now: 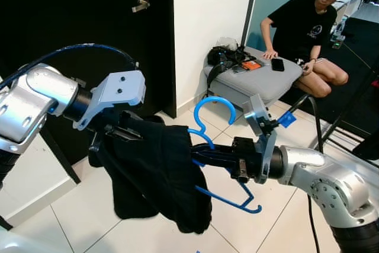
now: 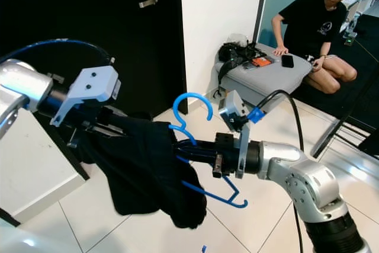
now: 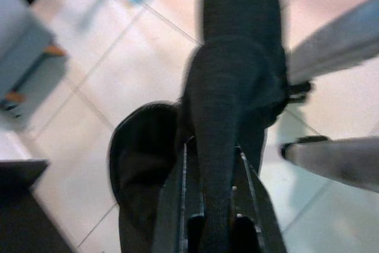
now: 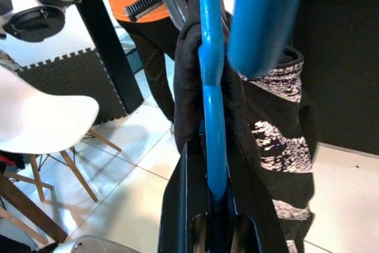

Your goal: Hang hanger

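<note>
Hanger (image 1: 208,146), blue plastic, is sitting in mid-air between my two arms, above the tiled floor (image 1: 89,205). My right claw (image 1: 207,157) is pinching its bar, fingers pressed together on the blue plastic, clear in the right wrist view (image 4: 212,146). Long axis is running roughly along my right claw's own line, toward my left arm; the hook (image 1: 214,108) is pointing up and slightly back toward the white wall (image 1: 207,22). My left claw (image 1: 125,131) is gripping the black garment (image 1: 157,173) draped over the hanger's far end, cloth bunched between its fingers (image 3: 177,205). Right arm is nearer the hook, so I judge it's the one to carry it to a rail. No rail visible. A person (image 1: 308,28) is sitting by a grey cushion (image 1: 260,78) behind.
</note>
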